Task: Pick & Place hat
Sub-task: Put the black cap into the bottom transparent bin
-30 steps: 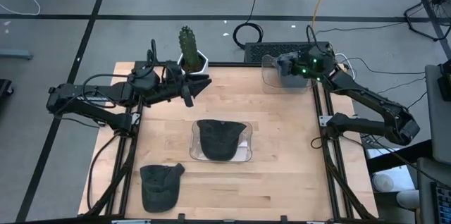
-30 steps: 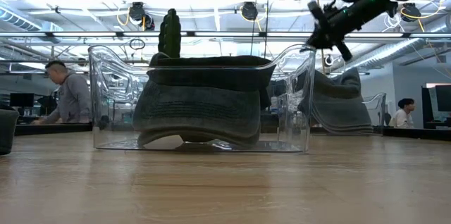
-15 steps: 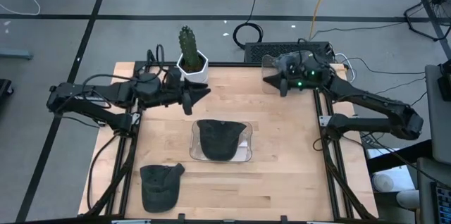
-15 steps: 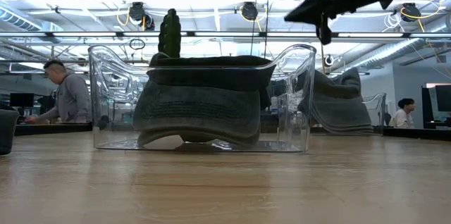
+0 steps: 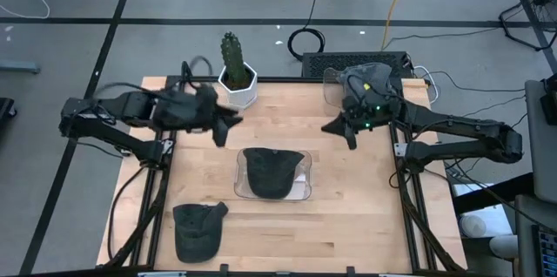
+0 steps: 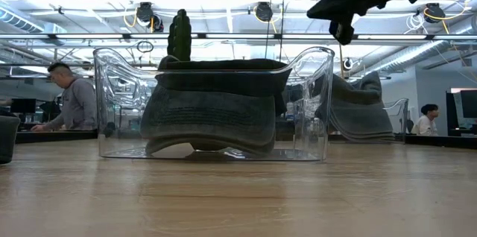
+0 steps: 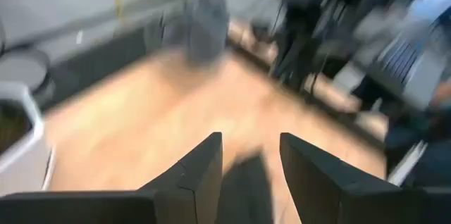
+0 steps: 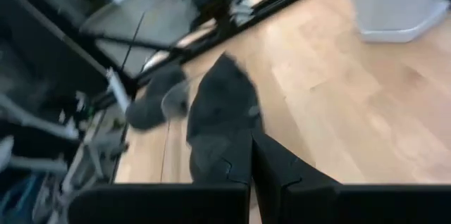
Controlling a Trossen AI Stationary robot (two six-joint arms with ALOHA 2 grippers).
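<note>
Two hats matter here: one hat (image 5: 272, 172) already sits in the clear bin (image 5: 301, 192) mid-table, a second hat (image 5: 197, 229) lies loose near the front-left corner, not yet picked. Another bin (image 5: 335, 85) with a hat sits at the far right. Left gripper (image 5: 228, 126) hovers partly open, empty; right gripper (image 5: 339, 129) hovers closed, empty. Wrist views are smeared, so detail is unclear.

The light wooden tabletop (image 5: 348, 216) carries a clear plastic bin (image 5: 303, 179) near its middle, with a dark hat (image 5: 271, 171) inside. A second dark hat (image 5: 197, 229) lies flat by the near left corner. A white pot with a cactus (image 5: 235, 72) stands at the far edge, left of centre. Another clear bin (image 5: 335, 85) sits at the far right corner.
</note>
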